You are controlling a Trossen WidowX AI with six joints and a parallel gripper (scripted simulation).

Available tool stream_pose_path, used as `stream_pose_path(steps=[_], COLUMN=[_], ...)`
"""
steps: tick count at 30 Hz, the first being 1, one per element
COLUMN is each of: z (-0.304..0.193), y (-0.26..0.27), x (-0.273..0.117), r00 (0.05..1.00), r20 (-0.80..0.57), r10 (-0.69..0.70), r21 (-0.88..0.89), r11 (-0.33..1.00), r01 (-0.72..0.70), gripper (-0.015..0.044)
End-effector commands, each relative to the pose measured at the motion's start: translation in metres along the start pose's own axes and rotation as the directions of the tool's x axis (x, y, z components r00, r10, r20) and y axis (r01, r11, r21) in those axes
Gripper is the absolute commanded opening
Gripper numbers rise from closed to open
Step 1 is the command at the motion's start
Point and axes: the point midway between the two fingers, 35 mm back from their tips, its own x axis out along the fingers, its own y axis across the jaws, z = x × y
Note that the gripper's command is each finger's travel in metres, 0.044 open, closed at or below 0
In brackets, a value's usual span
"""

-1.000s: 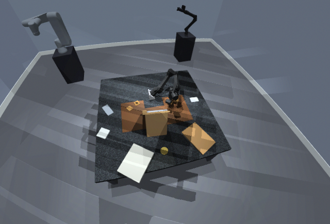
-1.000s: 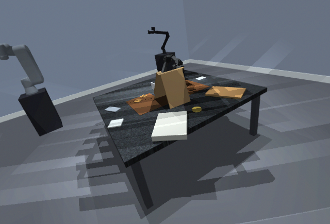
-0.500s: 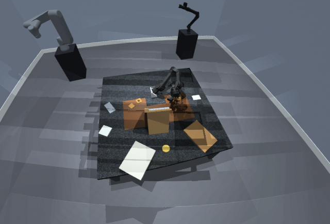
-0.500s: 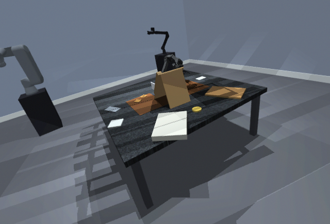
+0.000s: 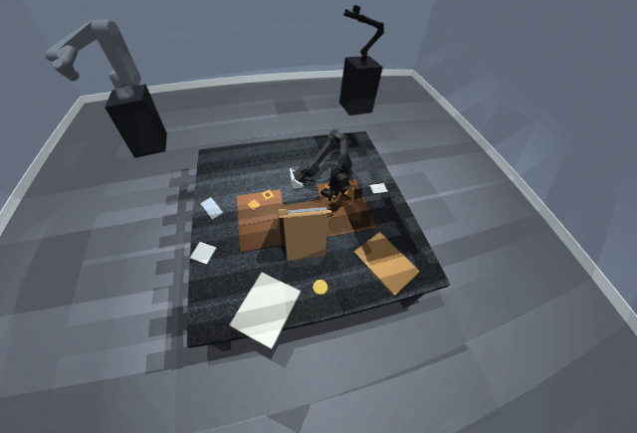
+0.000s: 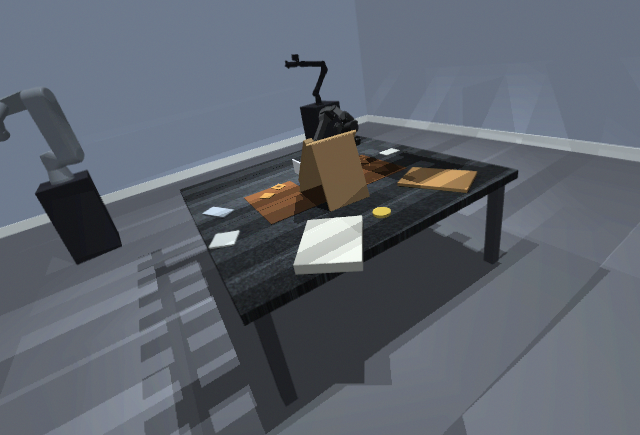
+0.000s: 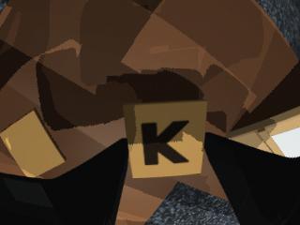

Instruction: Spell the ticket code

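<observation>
- Tile K [image 7: 196, 161] sits gripped in my hand [image 5: 337, 195] [image 7: 167, 142], nearer the worktop's [image 5: 221, 284] [image 6: 258, 285] far edge.
- Pickup, I judge; next, lift clear toward the board's [image 5: 305, 237] [image 6: 341, 172] open rail end.

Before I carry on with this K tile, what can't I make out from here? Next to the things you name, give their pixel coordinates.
- Ticket's code: no view shows it legibly.
- Rail's letters: the top view sees the board [image 5: 306, 237] [image 6: 341, 172] mostly from behind; the exterior view shows its back.
- Left tile's [image 7: 33, 144] letter: none readable in the wrist view.
- White-faced thing [image 7: 288, 142]: cut by the wrist view's right edge.
</observation>
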Motion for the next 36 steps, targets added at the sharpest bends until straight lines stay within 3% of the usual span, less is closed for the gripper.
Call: stream_pose_path(steps=[1,15,29,36], z=[0.015,0.067,0.116,0.118], y=[-0.016,-0.062,-0.095,-0.097], x=[-0.004,-0.030,-0.074,-0.076], r00=[0.996,0.926,0.775,0.765], r20=[0.058,0.274,0.487,0.497], r10=[-0.066,-0.259,-0.404,-0.409], r21=[0.096,0.417,0.656,0.664], r11=[0.994,0.900,0.754,0.747], r01=[0.060,0.128,-0.020,-0.032], gripper=[0.0000,0.0000,0.0000,0.0000])
